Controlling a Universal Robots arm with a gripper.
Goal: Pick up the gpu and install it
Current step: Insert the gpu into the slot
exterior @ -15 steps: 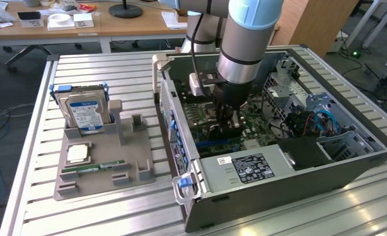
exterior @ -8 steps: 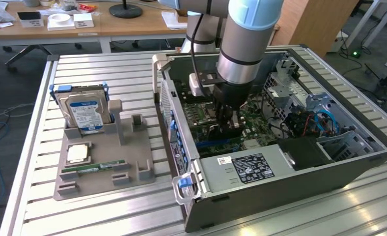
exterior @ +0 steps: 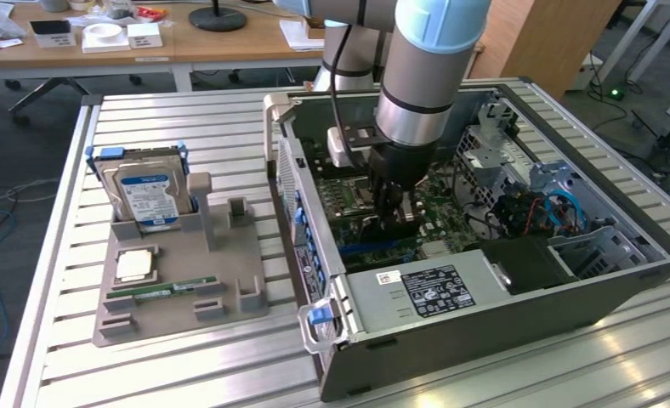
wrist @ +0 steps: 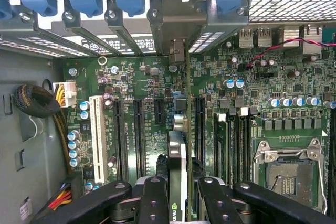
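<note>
The pincer (wrist: pixel 178 192) pinches the gpu (wrist: pixel 177 166) edge-on, low over the motherboard (wrist: pixel 136 77) inside the open computer case (exterior: pixel 607 272).

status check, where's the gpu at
Gripper shut on gpu, fingers either side. Card edge-on over motherboard inside case. Nothing seen blocking.

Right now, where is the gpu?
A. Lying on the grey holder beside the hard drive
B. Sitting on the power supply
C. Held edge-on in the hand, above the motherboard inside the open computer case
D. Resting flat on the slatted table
C: the wrist view shows the gpu edge-on between the fingers of the hand, over the motherboard; in the exterior view the hand reaches into the open computer case.
</note>
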